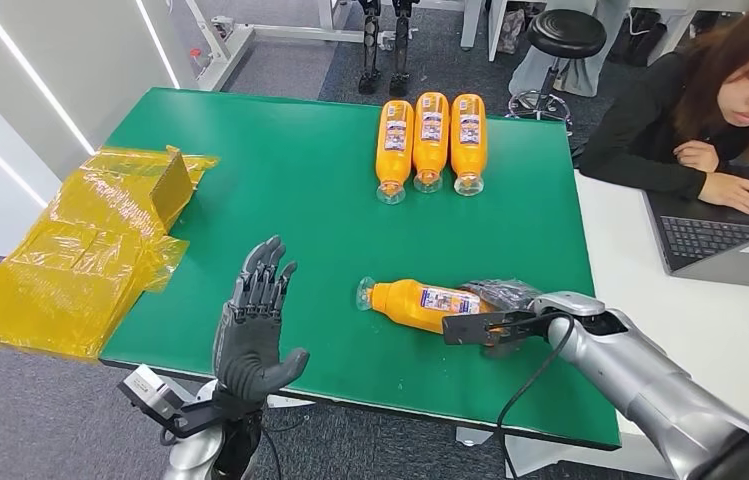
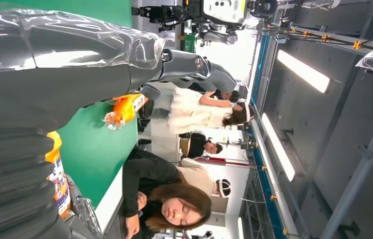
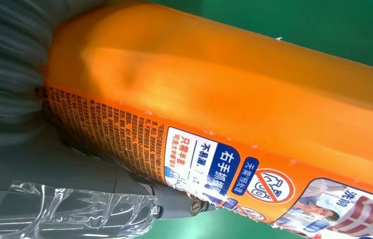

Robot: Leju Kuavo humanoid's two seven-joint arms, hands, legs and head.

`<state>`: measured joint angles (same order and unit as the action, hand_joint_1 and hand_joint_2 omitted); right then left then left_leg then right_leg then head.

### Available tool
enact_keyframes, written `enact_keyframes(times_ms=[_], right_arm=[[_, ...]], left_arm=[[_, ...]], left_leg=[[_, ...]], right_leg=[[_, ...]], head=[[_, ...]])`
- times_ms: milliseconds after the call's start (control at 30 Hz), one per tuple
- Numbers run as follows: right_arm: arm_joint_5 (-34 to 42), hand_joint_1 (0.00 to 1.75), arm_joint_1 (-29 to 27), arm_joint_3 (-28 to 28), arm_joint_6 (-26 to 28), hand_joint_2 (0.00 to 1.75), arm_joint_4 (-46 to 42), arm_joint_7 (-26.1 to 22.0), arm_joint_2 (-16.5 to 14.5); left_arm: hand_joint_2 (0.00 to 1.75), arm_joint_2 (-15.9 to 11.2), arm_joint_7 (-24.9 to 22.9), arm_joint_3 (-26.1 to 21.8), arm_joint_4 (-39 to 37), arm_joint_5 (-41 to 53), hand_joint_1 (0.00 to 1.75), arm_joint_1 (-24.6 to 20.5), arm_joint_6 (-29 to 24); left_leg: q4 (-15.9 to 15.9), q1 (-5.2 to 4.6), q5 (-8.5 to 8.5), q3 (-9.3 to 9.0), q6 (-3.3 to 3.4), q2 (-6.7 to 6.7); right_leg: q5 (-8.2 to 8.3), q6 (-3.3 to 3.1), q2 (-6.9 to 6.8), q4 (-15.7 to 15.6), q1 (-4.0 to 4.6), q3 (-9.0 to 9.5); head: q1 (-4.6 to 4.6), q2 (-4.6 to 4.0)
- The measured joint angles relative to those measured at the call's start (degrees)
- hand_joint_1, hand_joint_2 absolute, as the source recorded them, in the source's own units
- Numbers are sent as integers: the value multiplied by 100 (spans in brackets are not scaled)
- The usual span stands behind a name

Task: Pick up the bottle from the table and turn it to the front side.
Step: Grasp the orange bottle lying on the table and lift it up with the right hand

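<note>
An orange bottle (image 1: 415, 300) with a clear cap lies on its side on the green table (image 1: 290, 190), near the front edge, cap pointing left. My right hand (image 1: 498, 308), wrapped in clear film, grips the bottle's base end. In the right wrist view the bottle (image 3: 234, 99) shows its printed label, with my hand (image 3: 99, 174) against it. My left hand (image 1: 255, 320) is raised at the table's front left, fingers spread and holding nothing, well apart from the bottle. The left wrist view looks past the left hand (image 2: 50, 74) to the bottle (image 2: 127, 108).
Three more orange bottles (image 1: 430, 140) lie side by side at the table's far edge. Yellow film-wrapped packs (image 1: 90, 240) sit off the left edge. A person (image 1: 720, 110) works at a laptop (image 1: 730, 245) on the white table to the right.
</note>
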<state>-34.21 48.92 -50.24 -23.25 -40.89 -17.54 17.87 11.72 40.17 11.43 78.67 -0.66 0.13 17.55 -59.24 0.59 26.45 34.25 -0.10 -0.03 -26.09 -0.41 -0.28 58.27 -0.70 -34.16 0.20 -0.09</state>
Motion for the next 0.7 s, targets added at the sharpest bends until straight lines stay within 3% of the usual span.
enact_keyframes(times_ms=[67,700], right_arm=[[35,173,13,-52,78,175,36,5,-12],[254,175,-4,-269,778,175,59,4,22]], left_arm=[[175,0,0,0,-16,-10,0,-19,-22],[175,-13,0,0,-20,-53,0,81,-101]], left_leg=[[0,0,0,-3,0,0],[0,0,0,-20,0,4]], right_leg=[[0,0,0,0,0,4],[2,-3,6,-1,0,15]], head=[[0,0],[0,0]])
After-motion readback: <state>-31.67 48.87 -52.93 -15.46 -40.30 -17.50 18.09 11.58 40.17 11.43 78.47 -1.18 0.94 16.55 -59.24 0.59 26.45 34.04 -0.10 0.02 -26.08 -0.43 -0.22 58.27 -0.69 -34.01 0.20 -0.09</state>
